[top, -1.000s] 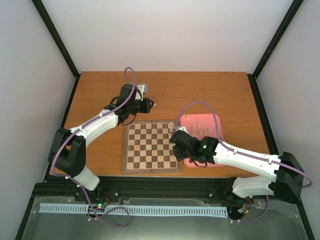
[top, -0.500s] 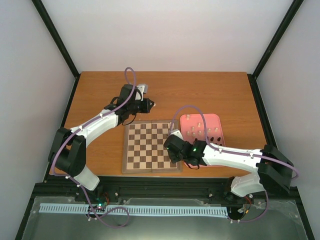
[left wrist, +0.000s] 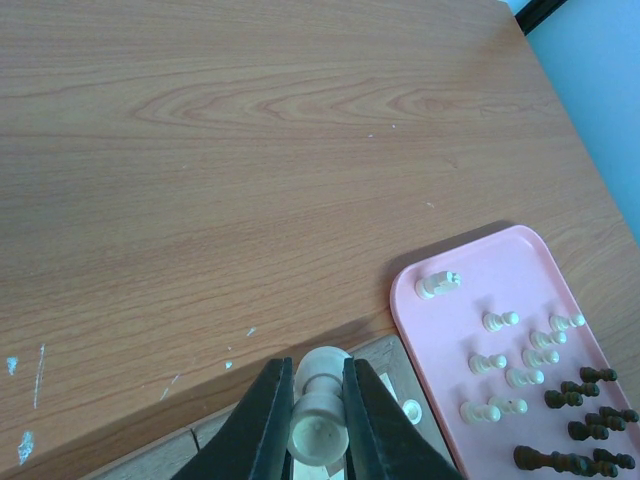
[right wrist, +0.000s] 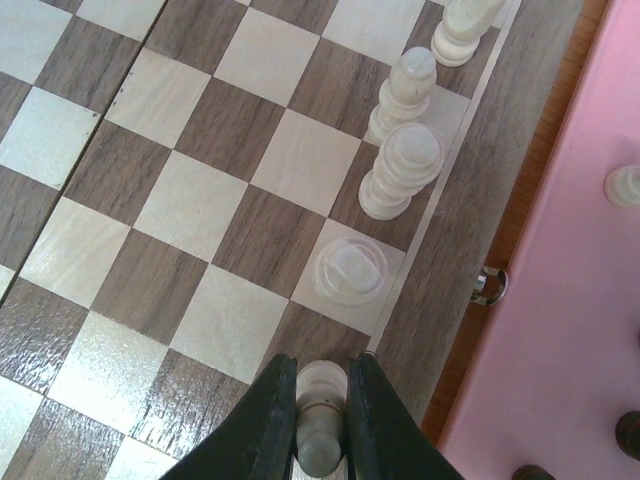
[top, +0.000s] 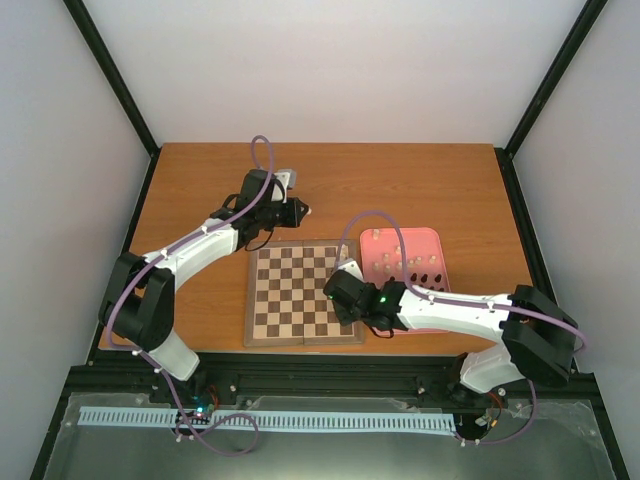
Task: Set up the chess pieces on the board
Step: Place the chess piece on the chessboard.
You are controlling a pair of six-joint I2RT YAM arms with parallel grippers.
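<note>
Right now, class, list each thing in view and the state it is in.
Left jaws: shut on one cream piece.
Right jaws: shut on another cream piece.
Board: open flat, five cream pieces standing along one edge.
Tray: holds cream pieces and dark pieces.

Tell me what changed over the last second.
The right gripper, shut on a cream piece, came down over the board's right column. The left gripper stayed at the board's far edge, shut on a second cream piece. Board and tray unmoved.
</note>
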